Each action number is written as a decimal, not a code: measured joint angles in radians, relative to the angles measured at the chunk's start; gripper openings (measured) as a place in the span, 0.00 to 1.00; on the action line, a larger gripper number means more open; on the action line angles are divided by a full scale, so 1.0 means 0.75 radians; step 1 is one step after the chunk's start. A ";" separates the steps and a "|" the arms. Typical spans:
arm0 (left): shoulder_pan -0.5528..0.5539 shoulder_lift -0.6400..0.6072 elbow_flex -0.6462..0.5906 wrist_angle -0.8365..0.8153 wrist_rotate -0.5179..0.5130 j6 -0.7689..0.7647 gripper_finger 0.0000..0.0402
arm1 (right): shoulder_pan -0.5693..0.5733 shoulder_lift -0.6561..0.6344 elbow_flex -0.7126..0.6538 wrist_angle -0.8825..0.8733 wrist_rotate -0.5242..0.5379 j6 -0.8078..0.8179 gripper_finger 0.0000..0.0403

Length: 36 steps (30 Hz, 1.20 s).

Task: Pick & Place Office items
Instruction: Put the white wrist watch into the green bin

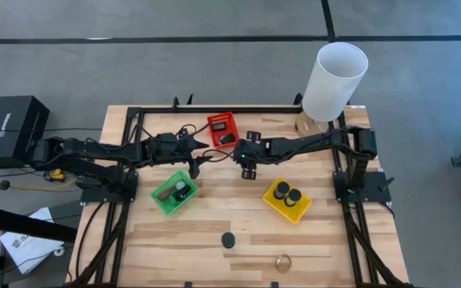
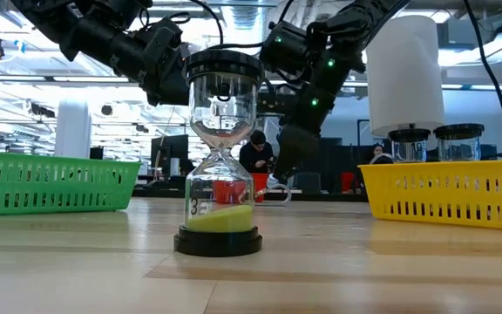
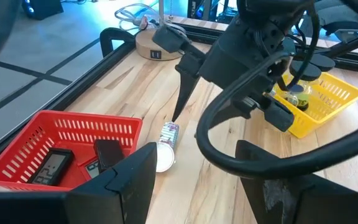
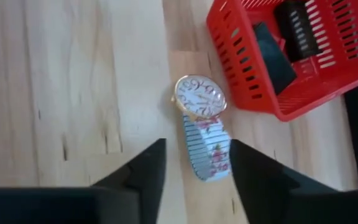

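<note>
An hourglass point(image 2: 222, 157) with yellow-green sand is standing nearest the low camera, at about 6 o'clock on the table point(image 1: 214, 256) seen from above, with a gold round piece point(image 1: 283, 261) lying toward 5 o'clock. Farther in, the green basket point(image 1: 174, 194) is sitting at 8 o'clock and the yellow basket point(image 1: 286, 200), carrying two black-capped items, at 4 o'clock. Toward the centre, the right gripper point(image 4: 192, 163) is hovering with its fingers spread apart, straddling the strap of a wristwatch point(image 4: 202, 126) lying flat on the wood just beside the red basket point(image 4: 272, 56). The left gripper point(image 3: 194, 171) is hanging close by, its fingers parted and gripping nothing. At 1 o'clock the tall white cylinder point(image 1: 334, 80) is standing.
</note>
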 joint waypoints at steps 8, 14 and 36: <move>0.000 0.000 0.000 0.002 0.000 0.000 0.53 | -0.041 0.000 0.000 -0.014 0.000 -0.007 0.64; 0.000 0.000 0.000 0.004 0.000 0.000 0.53 | -0.133 0.004 -0.001 -0.030 -0.171 0.069 0.66; 0.001 0.000 0.001 0.041 0.003 0.008 0.53 | -0.178 0.159 0.007 0.086 -0.175 -0.068 0.65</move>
